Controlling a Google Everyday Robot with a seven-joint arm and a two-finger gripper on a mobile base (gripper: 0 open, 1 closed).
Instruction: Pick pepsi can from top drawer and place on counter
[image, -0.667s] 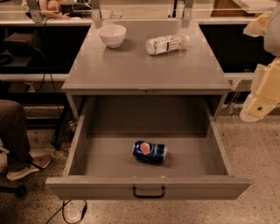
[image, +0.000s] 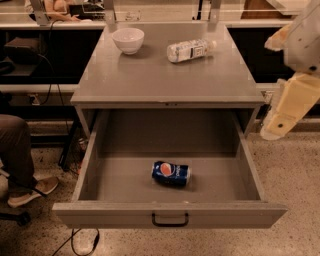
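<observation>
The pepsi can (image: 171, 173) lies on its side on the floor of the open top drawer (image: 170, 214), a little right of centre and near the front, logo facing up. The drawer is pulled fully out; its black handle (image: 170, 220) is at the centre of the front panel. The grey counter (image: 150, 75) is above and behind it. The open gripper's cream-coloured fingers show at the right edge, beside the drawer's right side and above the floor.
A white bowl (image: 128, 39) stands at the counter's back left. A clear plastic bottle (image: 190, 50) lies on its side at the back right. A seated person's leg and shoe (image: 22, 172) are at the left. Cables lie on the speckled floor in front.
The gripper fingers at the right edge have shifted slightly left, toward the drawer. The can, bowl and bottle have not moved.
</observation>
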